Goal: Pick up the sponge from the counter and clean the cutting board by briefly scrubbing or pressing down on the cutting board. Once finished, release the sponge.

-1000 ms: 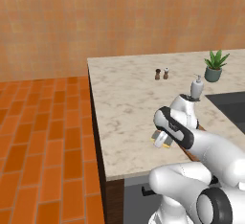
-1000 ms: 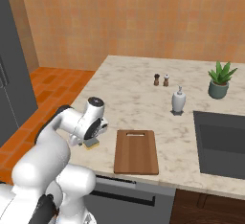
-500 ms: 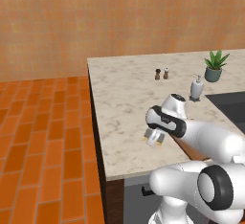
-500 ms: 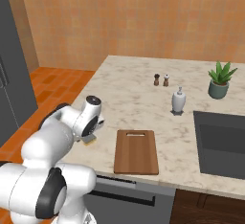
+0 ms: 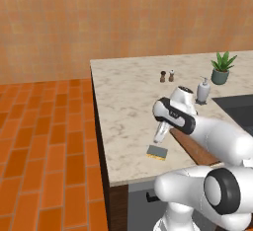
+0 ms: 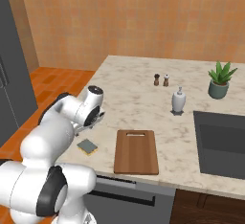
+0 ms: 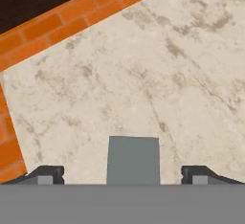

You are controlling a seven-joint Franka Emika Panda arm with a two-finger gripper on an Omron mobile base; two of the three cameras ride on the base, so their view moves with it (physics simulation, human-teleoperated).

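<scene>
Counter (image 6: 143, 103): big beige marble slab; right end cut off by frame edge in both base views, near front edge partly hidden behind the robot's white body. Sink (image 6: 222, 146) sunk dark at the right, also cut off by frame. Cutting board (image 6: 136, 151) lies flat near the counter's front edge, fully visible in right base view; in left base view only a reddish strip (image 5: 192, 148) shows, rest hidden behind the arm. Potted plant (image 6: 219, 80), soap dispenser (image 6: 178, 101) and two small shakers (image 6: 161, 80) stand farther back, well apart from the board; too small to tell any detail.

Sponge (image 6: 87, 147) lies flat on the counter near the front corner, left of the board & apart from it; grey-blue top, yellow layer at its edge in left base view (image 5: 157, 152). In hand view the sponge (image 7: 133, 161) is partly cut off at the bottom by the grey band.

Gripper (image 7: 122, 174) hangs over the sponge; fingertips (image 7: 45, 174) spread wide, sponge sits between them w/ a gap on each side, not touching. In left base view the gripper (image 5: 159, 136) is just above the sponge; whether it touches there can't be told. In right base view the fingers are hard to make out against the arm.

No brand, label or legible writing on anything.
</scene>
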